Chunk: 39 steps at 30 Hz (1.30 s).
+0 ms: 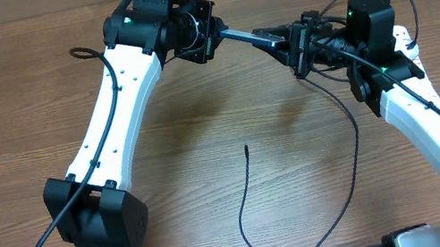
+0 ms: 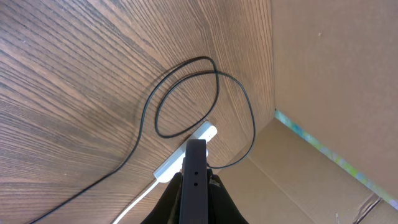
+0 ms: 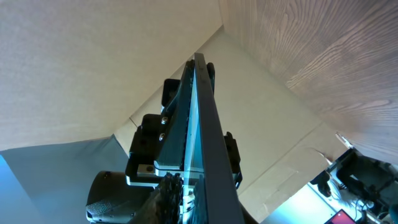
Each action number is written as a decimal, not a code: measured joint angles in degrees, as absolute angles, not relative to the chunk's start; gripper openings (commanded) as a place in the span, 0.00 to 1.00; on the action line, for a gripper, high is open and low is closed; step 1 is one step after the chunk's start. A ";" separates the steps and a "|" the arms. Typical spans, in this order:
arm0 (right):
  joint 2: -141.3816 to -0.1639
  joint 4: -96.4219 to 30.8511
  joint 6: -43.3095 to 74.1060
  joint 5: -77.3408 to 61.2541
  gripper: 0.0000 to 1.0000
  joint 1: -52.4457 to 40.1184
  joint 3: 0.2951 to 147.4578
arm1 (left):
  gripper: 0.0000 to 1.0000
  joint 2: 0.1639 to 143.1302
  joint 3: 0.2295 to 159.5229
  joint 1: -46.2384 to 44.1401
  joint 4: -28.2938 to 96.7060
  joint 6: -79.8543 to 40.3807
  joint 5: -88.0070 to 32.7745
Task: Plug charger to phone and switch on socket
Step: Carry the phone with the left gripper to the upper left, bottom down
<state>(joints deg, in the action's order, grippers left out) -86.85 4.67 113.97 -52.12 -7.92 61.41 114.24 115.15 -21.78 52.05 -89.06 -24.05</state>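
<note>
Left gripper (image 1: 213, 34) of mine is pressed together on one end of the slim, dark-edged rectangular phone (image 1: 252, 36), held edge-on in the air over the far side of the wooden table (image 1: 201, 118). My right gripper (image 1: 298, 41) sits at the phone's other end; whether it pinches it I cannot tell. I judge the phone rigid, smooth and apt to slip, so its long edges are the place to hold, clear of the port. The long thin black charger cable (image 1: 355, 131) looks limp and light; I'd take it just behind its small tip (image 1: 245, 147), near the table's middle. The white elongated plastic power strip (image 2: 186, 155) shows from my left wrist, partly behind the phone, and from overhead, partly behind my right arm. Its switches and the phone's port are hidden.
</note>
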 measured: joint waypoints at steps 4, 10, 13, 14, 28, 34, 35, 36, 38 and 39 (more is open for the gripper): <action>-86.85 5.13 113.43 -52.12 0.50 -7.92 61.41 | 0.04 114.24 115.15 -21.80 52.58 -88.60 -23.99; -86.85 5.34 112.62 -52.12 0.96 -7.97 61.49 | 0.04 114.24 115.13 -22.46 52.99 -88.09 -24.05; -86.85 5.43 112.51 -52.10 1.00 -7.97 61.52 | 0.04 114.24 115.13 -22.52 53.12 -87.81 -24.18; -86.85 5.48 112.49 -52.14 1.00 -7.97 61.52 | 0.04 114.24 115.13 -22.52 53.10 -87.50 -24.18; -86.85 0.43 102.10 -51.68 1.00 -7.90 61.52 | 0.04 114.24 115.13 -12.80 59.86 -82.37 -25.50; -86.85 -6.72 93.89 -48.95 1.00 -7.90 61.60 | 0.04 114.24 115.13 -7.31 60.10 -74.89 -31.64; -86.85 -8.51 91.29 -48.53 1.00 -7.90 61.60 | 0.04 114.24 115.13 -6.72 60.38 -73.78 -32.40; -86.85 -9.78 89.34 -48.40 1.00 -7.90 61.60 | 0.04 114.24 115.13 -6.24 60.73 -72.82 -32.99; -86.85 -14.79 80.38 -47.57 1.00 -7.90 61.65 | 0.04 114.24 115.13 -4.99 62.22 -69.84 -34.70; -86.85 -16.29 77.80 -47.53 1.00 -7.88 61.69 | 0.04 114.24 115.13 -4.34 62.67 -68.01 -35.29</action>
